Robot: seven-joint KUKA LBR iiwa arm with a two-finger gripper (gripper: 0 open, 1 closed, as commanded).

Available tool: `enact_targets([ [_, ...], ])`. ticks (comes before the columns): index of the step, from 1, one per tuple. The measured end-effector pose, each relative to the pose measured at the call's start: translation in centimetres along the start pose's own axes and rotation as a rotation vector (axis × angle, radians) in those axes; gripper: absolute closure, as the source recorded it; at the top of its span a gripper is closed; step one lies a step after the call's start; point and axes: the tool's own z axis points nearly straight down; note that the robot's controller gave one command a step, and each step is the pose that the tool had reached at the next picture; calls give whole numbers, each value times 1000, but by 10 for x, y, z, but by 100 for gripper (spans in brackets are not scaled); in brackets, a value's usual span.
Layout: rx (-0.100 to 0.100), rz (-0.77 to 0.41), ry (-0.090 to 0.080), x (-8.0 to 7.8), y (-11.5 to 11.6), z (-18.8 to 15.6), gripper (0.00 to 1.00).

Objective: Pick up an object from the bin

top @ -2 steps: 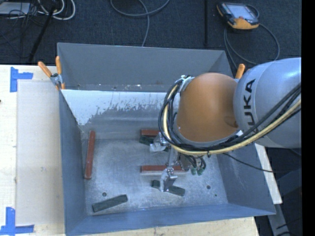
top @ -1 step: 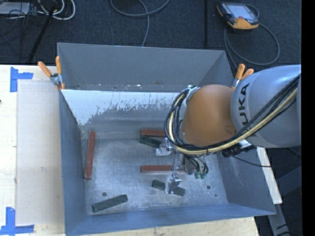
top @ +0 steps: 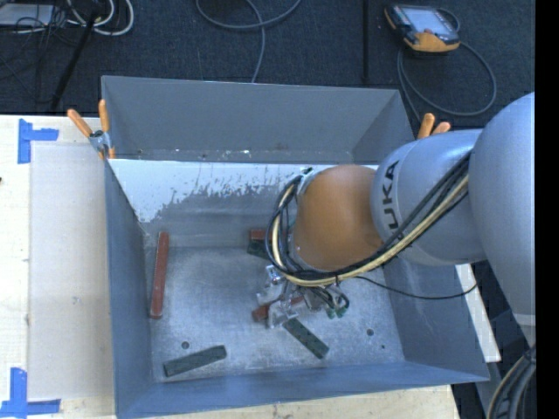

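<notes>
Grey bin (top: 218, 129) contents: long reddish-brown stick (top: 159, 274) by the left wall, dark flat bar (top: 194, 360) front left, second dark bar (top: 307, 339) and small reddish-brown block (top: 260, 314) centre front. I see the gripper (top: 281, 308) low over that block, just beside the second bar. The orange wrist cover (top: 336, 216) half hides a dark piece (top: 256, 239) behind; gripper released or clenched, I cannot tell

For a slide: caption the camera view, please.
Gripper low in the grey bin beside a dark bar; reddish stick at left.
</notes>
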Motion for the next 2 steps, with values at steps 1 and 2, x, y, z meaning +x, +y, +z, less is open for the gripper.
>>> enact_targets([
  [1, 0, 1, 0, 0, 0, 0, 100],
  [2, -1, -221, 1, -35, 13, -155, 100],
])
